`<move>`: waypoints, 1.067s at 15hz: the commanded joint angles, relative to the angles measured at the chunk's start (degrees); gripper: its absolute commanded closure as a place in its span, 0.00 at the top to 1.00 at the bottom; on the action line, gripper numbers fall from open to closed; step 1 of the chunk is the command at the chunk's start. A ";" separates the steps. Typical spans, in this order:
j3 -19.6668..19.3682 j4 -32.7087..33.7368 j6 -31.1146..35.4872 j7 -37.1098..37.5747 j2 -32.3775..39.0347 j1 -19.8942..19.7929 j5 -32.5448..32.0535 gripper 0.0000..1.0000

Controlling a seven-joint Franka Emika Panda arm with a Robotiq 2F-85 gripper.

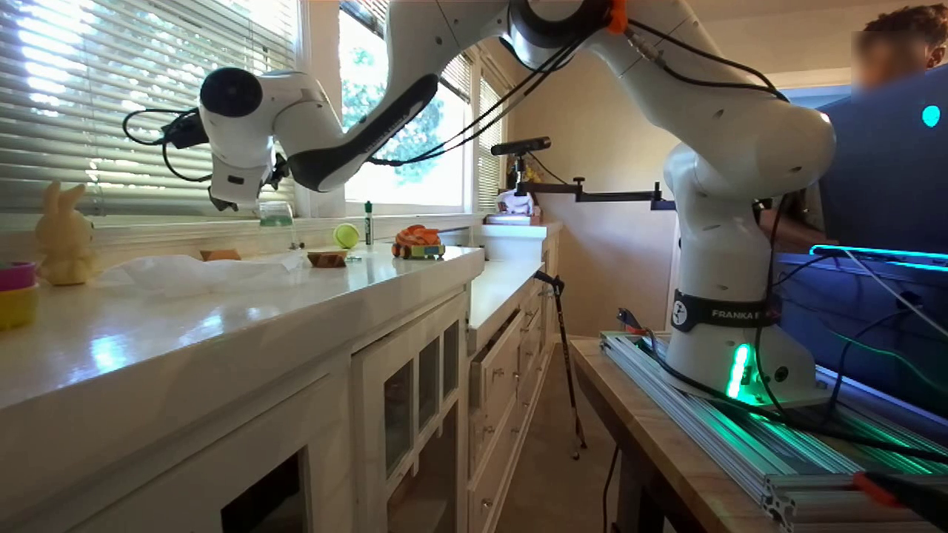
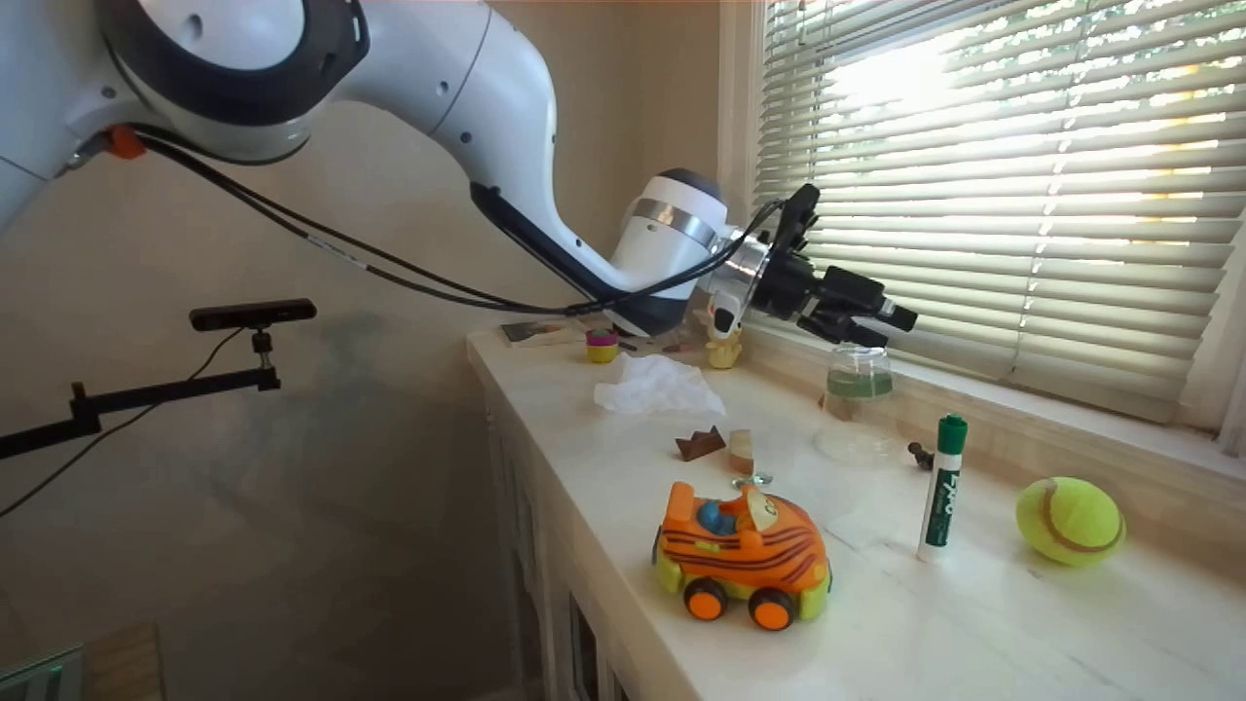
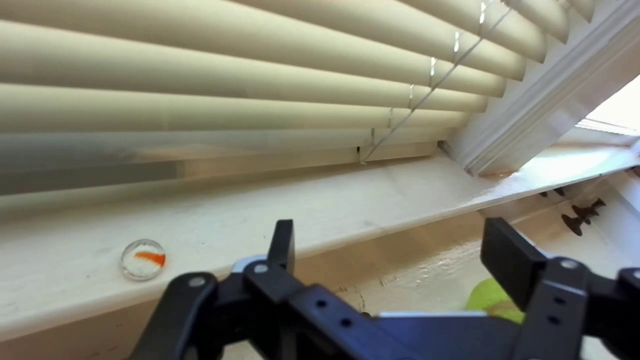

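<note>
Gripper (image 3: pixel 392 245) is up near the window-side edge of the tabletop (image 2: pixel 954 633), jaws apart, windowsill (image 3: pixel 325 210) and tabletop visible through the gap. Nearest item: clear container (image 2: pixel 860 382) with a green band, by the window-side edge, just below the jaws in an exterior view. Can't tell if they touch; its lower part is too faint to say how it sits. Small clear disc (image 3: pixel 143 259) with an orange mark lies on the windowsill. Green-capped marker (image 2: pixel 940 492) upright, tennis ball (image 2: pixel 1071 523) near it, closer to the window-side edge. Toy car (image 2: pixel 745 555) by the room-side edge; dark brown piece (image 2: pixel 701 445), tan block (image 2: pixel 742 452) and crumpled white sheet (image 2: pixel 657 385) beyond it.
</note>
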 commanded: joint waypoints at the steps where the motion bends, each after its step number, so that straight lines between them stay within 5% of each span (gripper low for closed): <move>1: 0.52 -0.12 -1.20 1.70 -0.28 0.21 -2.54 1.00; 4: 1.16 -0.60 -0.58 1.08 -1.08 -0.12 -1.59 1.00; 7: 4.84 -2.84 -0.84 -5.04 -5.34 -1.69 6.12 1.00; 16: 14.92 -6.52 -1.85 -39.26 -22.11 -9.02 44.97 1.00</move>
